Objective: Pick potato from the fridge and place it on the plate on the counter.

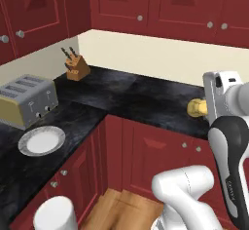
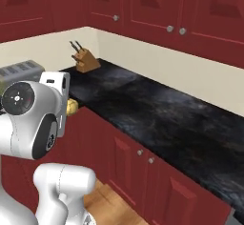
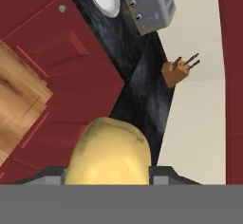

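Red-cabinet kitchen, black table (image 1: 131, 100): your hand (image 3: 108, 178) is clamped on the potato (image 3: 110, 153). It looks firm and lumpy, so a mid-body grip suits it.

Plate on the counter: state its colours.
The plate has a white centre and grey rim, clearest in the left base view.

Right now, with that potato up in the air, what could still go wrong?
The potato is pinched in the tool over the red cabinet fronts and wooden floor; a slip would likely drop it there. The plate sits right by the toaster, so the arm might nudge it on the way in.
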Motion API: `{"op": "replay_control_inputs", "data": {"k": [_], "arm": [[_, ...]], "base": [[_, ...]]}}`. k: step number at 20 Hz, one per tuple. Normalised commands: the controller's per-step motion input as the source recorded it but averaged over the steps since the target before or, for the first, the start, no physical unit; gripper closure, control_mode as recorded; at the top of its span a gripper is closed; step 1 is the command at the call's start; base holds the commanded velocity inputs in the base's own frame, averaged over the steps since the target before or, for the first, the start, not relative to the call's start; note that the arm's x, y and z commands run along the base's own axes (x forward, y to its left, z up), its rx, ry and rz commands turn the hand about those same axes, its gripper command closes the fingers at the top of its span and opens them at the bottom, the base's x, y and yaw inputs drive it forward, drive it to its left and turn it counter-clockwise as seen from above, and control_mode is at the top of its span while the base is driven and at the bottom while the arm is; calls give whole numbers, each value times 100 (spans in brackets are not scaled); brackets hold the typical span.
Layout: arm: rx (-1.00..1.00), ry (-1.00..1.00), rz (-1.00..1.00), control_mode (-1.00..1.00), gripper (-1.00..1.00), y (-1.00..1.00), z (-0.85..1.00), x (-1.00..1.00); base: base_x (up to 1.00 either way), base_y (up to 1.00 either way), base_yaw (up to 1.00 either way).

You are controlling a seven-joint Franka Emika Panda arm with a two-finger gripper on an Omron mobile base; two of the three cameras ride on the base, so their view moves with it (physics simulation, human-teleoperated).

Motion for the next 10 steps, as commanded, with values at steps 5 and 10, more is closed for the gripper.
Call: {"op": "replay_control_inputs", "data": {"k": [5, 10], "arm": [[0, 0, 0, 100, 100, 0, 0, 0], [0, 0, 0, 100, 100, 0, 0, 0]], "base": [[51, 1, 32], [48, 0, 34]]}}
